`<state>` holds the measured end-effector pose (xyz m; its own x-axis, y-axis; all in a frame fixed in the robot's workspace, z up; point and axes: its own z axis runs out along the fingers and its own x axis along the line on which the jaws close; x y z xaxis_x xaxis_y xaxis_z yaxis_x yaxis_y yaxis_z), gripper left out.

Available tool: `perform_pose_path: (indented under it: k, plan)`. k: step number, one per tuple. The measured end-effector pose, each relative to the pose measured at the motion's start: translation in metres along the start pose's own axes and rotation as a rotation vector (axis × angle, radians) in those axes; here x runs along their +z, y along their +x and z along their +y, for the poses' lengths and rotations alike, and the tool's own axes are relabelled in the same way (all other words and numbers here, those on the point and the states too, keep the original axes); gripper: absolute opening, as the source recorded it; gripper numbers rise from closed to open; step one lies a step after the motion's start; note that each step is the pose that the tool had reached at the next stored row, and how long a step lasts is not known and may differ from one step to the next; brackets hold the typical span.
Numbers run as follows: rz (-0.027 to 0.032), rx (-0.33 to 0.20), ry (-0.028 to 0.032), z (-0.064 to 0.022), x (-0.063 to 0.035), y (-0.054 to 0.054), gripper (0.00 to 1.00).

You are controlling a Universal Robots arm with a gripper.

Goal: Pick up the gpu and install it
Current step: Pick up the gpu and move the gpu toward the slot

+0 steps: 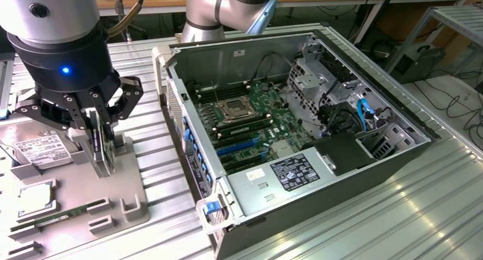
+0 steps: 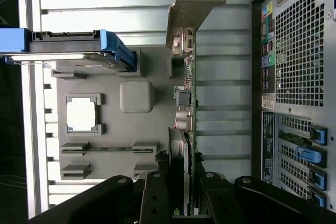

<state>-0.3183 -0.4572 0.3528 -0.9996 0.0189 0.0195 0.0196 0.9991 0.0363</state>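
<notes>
Gripper (image 1: 96,129) grips gpu (image 1: 103,155) (upright) — drive label (image 1: 36,146) unreadable.

The end effector (image 1: 96,124) is gripping the gpu (image 1: 104,155), which is standing on edge over the grey fixture tray (image 1: 132,178) on the table (image 1: 422,215). The open computer case (image 1: 302,130) is lying at its three o'clock and the hard drive (image 1: 38,147) at its nine o'clock.
</notes>
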Motion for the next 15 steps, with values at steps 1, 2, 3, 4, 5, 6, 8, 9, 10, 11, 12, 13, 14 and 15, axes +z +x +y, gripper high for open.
perform_pose_path:
  k: [1, 2, 3, 4, 5, 6, 8, 9, 10, 11, 12, 13, 14, 15]
  plan:
    - [0.0000, 0.000, -0.0003, 0.0000, -0.0005, 0.000, 0.27]
    - [0.0001, 0.000, -0.0003, 0.0000, -0.0010, 0.000, 0.27]
    - [0.0003, 0.000, -0.0003, 0.0001, -0.0017, 0.000, 0.27]
    - [0.0005, 0.000, -0.0003, 0.0001, -0.0021, 0.000, 0.27]
    - [0.0006, 0.000, -0.0004, 0.0001, -0.0026, 0.000, 0.27]
    - [0.0009, 0.000, -0.0004, 0.0001, -0.0030, 0.000, 0.27]
    - [0.0017, 0.000, -0.0002, 0.0002, -0.0044, 0.000, 0.27]
    - [0.0022, 0.000, -0.0002, 0.0002, -0.0053, 0.000, 0.27]
    - [0.0024, 0.000, -0.0002, 0.0002, -0.0061, 0.000, 0.27]
    - [0.0026, 0.000, -0.0002, 0.0003, -0.0071, 0.000, 0.27]
    - [0.0028, 0.000, -0.0003, 0.0003, -0.0081, 0.000, 0.27]
    - [0.0032, 0.000, -0.0004, 0.0003, -0.0095, 0.000, 0.27]
    - [0.0041, 0.000, -0.0002, 0.0004, -0.0114, 0.000, 0.27]
    - [0.0046, 0.000, -0.0002, 0.0005, -0.0128, 0.000, 0.27]
